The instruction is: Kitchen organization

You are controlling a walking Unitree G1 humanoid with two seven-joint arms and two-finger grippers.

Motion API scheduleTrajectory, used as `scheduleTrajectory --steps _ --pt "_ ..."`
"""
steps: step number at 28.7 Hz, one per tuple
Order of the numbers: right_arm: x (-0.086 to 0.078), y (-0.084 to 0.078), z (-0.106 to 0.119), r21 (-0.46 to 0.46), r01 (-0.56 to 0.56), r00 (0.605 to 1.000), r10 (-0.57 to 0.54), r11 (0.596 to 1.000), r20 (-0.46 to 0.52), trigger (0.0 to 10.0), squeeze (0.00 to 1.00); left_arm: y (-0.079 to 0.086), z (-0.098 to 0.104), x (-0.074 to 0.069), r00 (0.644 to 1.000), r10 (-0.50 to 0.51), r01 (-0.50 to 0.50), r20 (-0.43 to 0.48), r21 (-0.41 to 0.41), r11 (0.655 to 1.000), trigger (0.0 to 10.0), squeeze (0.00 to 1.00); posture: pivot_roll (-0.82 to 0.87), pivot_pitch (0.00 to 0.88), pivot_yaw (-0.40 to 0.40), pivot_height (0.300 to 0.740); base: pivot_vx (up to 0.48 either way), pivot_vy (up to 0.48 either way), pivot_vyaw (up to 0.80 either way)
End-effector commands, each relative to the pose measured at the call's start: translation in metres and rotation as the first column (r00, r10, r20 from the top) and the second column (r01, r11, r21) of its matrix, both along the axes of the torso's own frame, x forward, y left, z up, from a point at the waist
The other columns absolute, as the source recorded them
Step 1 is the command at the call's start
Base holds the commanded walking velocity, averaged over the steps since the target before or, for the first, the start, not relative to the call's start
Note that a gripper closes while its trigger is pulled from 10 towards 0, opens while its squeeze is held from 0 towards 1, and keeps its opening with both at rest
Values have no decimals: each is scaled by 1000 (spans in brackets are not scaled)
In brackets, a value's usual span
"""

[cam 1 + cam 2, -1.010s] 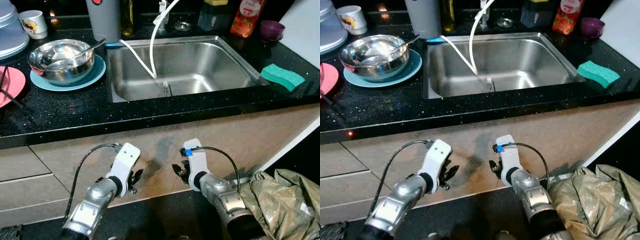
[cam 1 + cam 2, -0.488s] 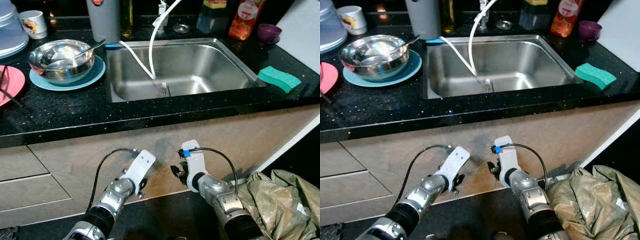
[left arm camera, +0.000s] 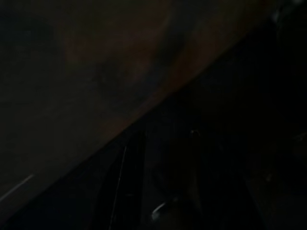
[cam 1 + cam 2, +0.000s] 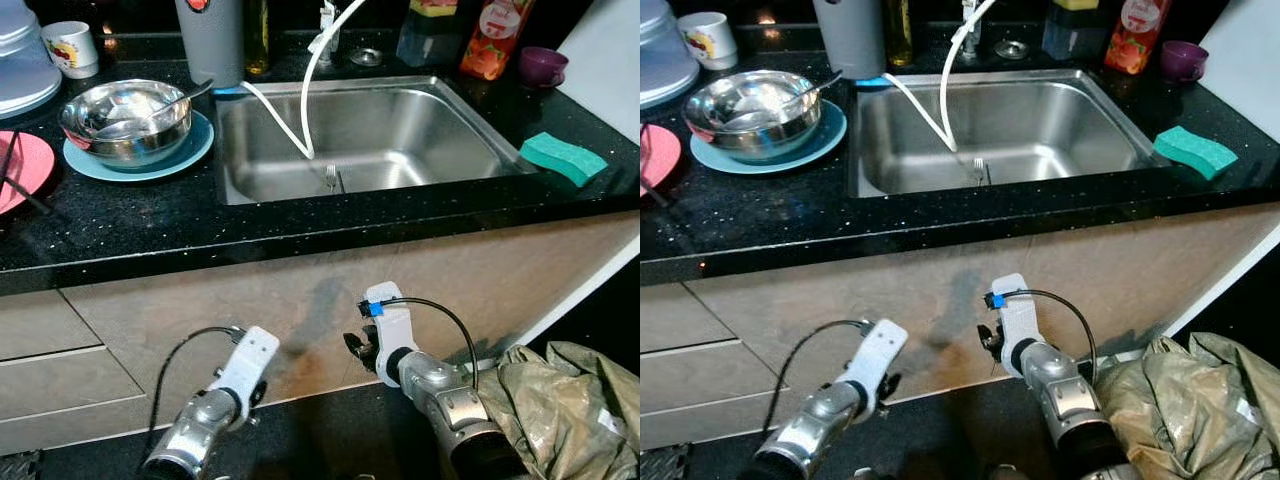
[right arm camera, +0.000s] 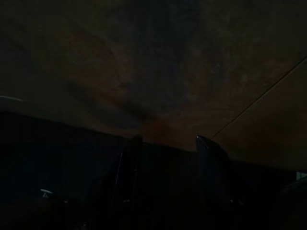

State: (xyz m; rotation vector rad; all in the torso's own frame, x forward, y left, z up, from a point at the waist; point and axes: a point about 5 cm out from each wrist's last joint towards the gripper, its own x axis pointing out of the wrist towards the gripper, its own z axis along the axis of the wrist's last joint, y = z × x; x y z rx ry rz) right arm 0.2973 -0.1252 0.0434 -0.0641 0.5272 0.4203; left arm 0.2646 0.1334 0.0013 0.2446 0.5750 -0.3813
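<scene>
Black counter: pink plate at its left edge, steel bowl on a blue plate, sink holding a fork, green sponge near its right edge. My left gripper and right gripper hang before the cabinet front; the right one's fingers are open.

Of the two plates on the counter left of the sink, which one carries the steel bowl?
The blue plate nearest the sink carries the steel bowl. The pink plate at the far left edge carries only dark sticks, probably chopsticks.
</scene>
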Motion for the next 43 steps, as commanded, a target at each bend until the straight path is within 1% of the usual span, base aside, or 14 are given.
scheduleTrajectory --steps 1,2,6,8,11,14,16,23,26,27,29,33,38,43 --pt "-5 -4 -8 -3 20 1000 -20 1000 -22 10000 0 3 4 -2 998 58 -57 19 -51 997 10000 0 28 118 -42 740 0 0 0" --pt "-5 -4 -9 -1 23 999 -23 1000 -23 10000 0 2 7 -2 996 84 -81 32 -74 994 10000 0 28 118 -42 740 0 0 0" --pt "-8 -7 -13 -10 43 999 -43 999 -26 10000 0 6 13 -6 991 77 -76 110 -15 997 10000 0 31 118 -36 740 0 0 0" --pt "-11 -8 -15 -8 53 998 -53 999 -30 10000 0 11 19 -8 975 159 -150 157 -68 986 10000 0 30 119 -32 740 0 0 0" --pt "-14 -9 -17 -8 58 998 -58 998 -33 10000 0 12 24 -14 965 145 -139 219 -43 989 10000 0 28 116 -26 740 0 0 0" --pt "-15 -9 -17 -3 67 997 -67 998 -30 10000 0 14 29 -19 955 183 -163 233 -102 981 10000 0 27 116 -22 740 0 0 0" --pt "-16 -8 -17 4 69 997 -69 998 -28 10000 0 14 35 -21 953 180 -149 244 -140 979 10000 0 29 114 -22 740 0 0 0" --pt "-17 -7 -17 9 71 997 -70 997 -26 10000 0 14 42 -34 947 125 -87 295 -139 986 10000 0 40 111 -23 740 0 0 0" --pt "-16 -5 -17 12 68 997 -68 998 -25 10000 0 20 36 -24 936 252 -228 244 -123 966 10000 0 43 109 -27 740 0 0 0" --pt "-16 -5 -16 13 69 997 -68 998 -23 10000 0 21 38 -19 927 288 -257 240 -153 954 10000 0 41 108 -26 740 0 0 0" --pt "-15 -5 -16 15 83 996 -82 996 -16 10000 0 22 37 -17 931 297 -263 212 -173 949 10000 0 37 109 -23 740 0 0 0" --pt "-13 -8 -14 23 119 993 -119 993 5 10000 0 24 33 -18 940 275 -254 202 -124 959 10000 0 29 112 -14 740 0 0 0" --pt "-12 -12 -11 29 140 990 -140 990 20 10000 0 23 32 -18 945 265 -245 190 -121 962 10000 0 29 115 -15 740 0 0 0" --pt "-10 -11 -11 15 152 988 -153 988 38 10000 0 24 25 -15 955 248 -242 160 -56 969 10000 0 25 118 -19 740 0 0 0"
